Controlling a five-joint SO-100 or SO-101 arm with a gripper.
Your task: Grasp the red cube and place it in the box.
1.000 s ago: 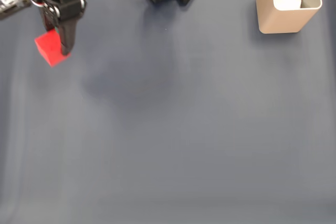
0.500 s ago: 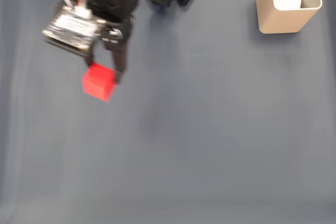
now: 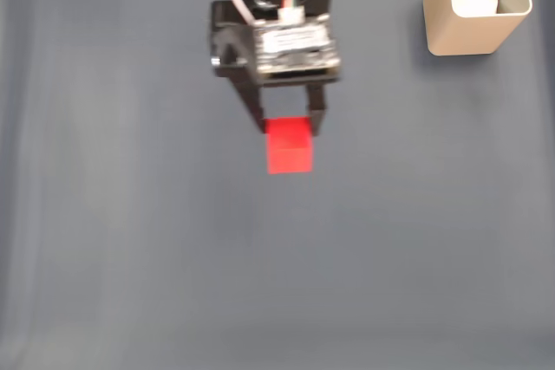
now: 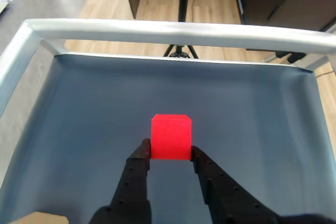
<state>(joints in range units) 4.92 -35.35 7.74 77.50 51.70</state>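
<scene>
The red cube is held between the two black fingers of my gripper, near the upper middle of the fixed view and lifted off the grey mat. In the wrist view the red cube sits clamped at the fingertips of the gripper, one finger on each side face. The box, a tall beige container with something white inside, stands at the top right of the fixed view, well to the right of the gripper.
A dark grey mat covers the table. In the wrist view a metal frame borders the table's far edge, with wooden floor and a tripod beyond it.
The arm has swung from the top left toward the middle, carrying the red cube rightward with it. The box has not moved.
</scene>
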